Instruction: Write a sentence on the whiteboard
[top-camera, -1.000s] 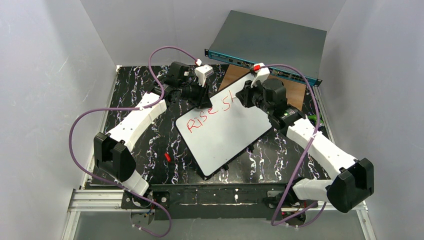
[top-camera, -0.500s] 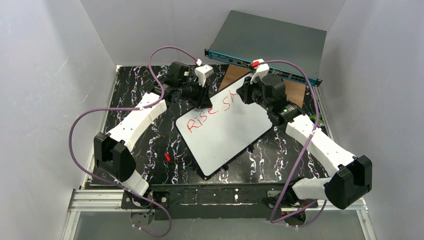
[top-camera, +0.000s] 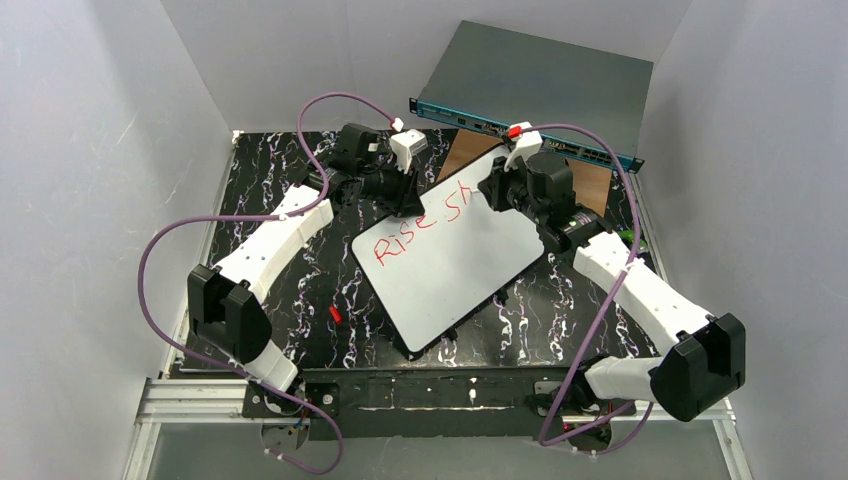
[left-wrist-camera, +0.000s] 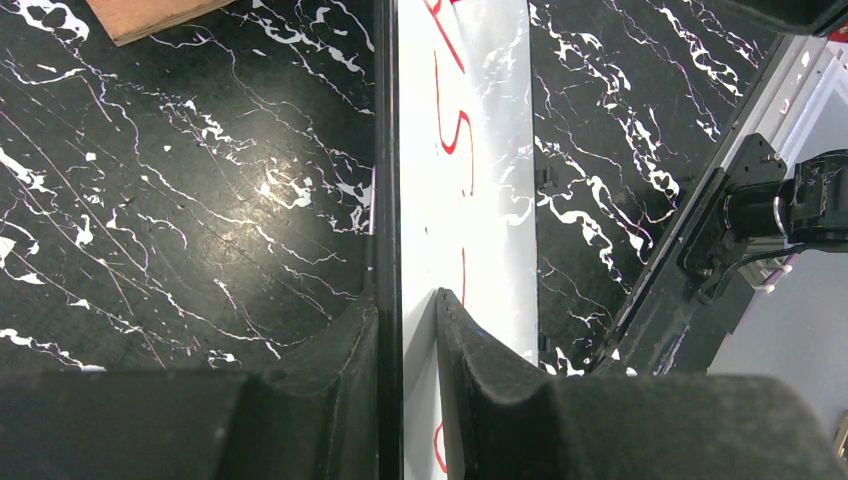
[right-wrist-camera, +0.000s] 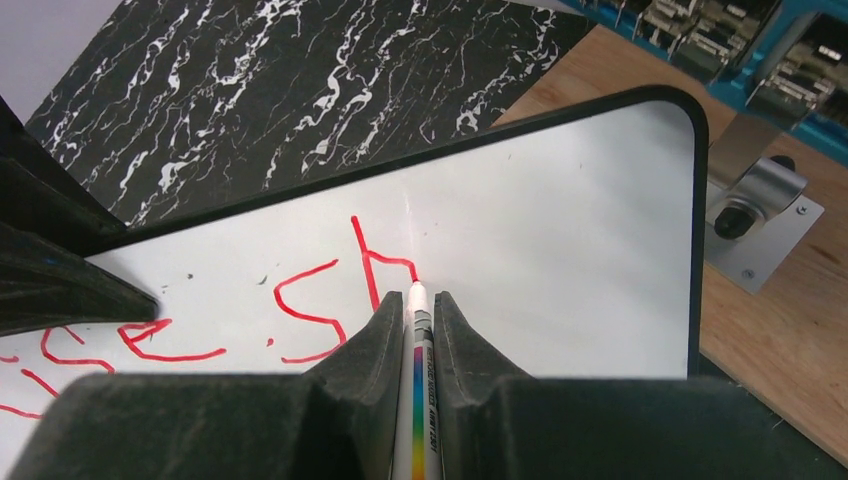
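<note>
The whiteboard (top-camera: 455, 270) lies tilted on the black marbled table. The sentence (top-camera: 425, 222) in red reads "Rise sh" along its far edge. My left gripper (top-camera: 404, 207) is shut on the whiteboard's (left-wrist-camera: 480, 150) far-left edge, one finger under the dark rim and one on the white face, midway at the left gripper (left-wrist-camera: 405, 300). My right gripper (right-wrist-camera: 412, 298) is shut on a white marker (right-wrist-camera: 418, 345) with a rainbow stripe. The marker's red tip touches the whiteboard (right-wrist-camera: 560, 230) at the end of the "h" stroke of the sentence (right-wrist-camera: 315, 310). In the top view the right gripper (top-camera: 492, 196) hovers over the board's far corner.
A grey metal box with a teal front (top-camera: 545, 85) stands at the back right, on a brown wooden panel (top-camera: 592, 190). A metal bracket (right-wrist-camera: 765, 205) sits on the wood beside the board's corner. A small red cap (top-camera: 334, 313) lies on the table left of the board.
My right gripper has shifted slightly right along the board with the marker, and the "h" stroke has grown. The left gripper and the board have not moved.
</note>
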